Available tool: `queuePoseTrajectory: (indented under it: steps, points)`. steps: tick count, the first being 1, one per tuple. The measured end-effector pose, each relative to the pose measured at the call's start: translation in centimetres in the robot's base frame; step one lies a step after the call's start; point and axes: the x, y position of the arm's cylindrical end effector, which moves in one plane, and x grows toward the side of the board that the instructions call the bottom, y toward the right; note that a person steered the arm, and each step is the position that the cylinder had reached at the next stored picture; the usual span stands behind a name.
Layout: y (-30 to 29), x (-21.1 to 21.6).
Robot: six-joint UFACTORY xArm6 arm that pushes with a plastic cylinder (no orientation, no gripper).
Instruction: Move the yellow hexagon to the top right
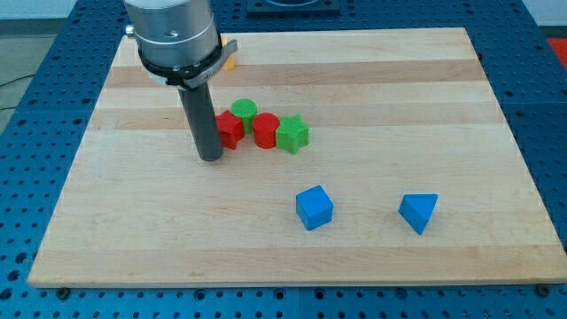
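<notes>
A yellow block (229, 56) peeks out at the view's top left, mostly hidden behind the arm's grey body (174, 35); its shape cannot be made out. My tip (211, 159) rests on the board well below it, touching or almost touching the left side of a red block (230, 130).
A cluster sits right of my tip: the red block, a green cylinder (244, 111), a second red block (265, 130) and a green star (292, 134). A blue cube (314, 207) and a blue triangular block (418, 213) lie at the lower right. The wooden board (425, 89) ends near the frame edges.
</notes>
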Motion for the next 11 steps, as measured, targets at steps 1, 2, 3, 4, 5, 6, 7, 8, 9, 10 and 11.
queuePoseTrajectory:
  steps: [1, 2, 3, 4, 5, 6, 7, 8, 9, 10, 11]
  points:
    - [-0.6, 0.5]
    - [-3.3, 0.5]
    - [-8.5, 0.5]
    - [-13.0, 0.0]
    - [-13.9, -6.5]
    - [-13.4, -13.2]
    - [-13.2, -18.0]
    - [-15.0, -21.0]
    - [-15.4, -23.2]
    - [-11.2, -22.5]
    - [-5.4, -20.6]
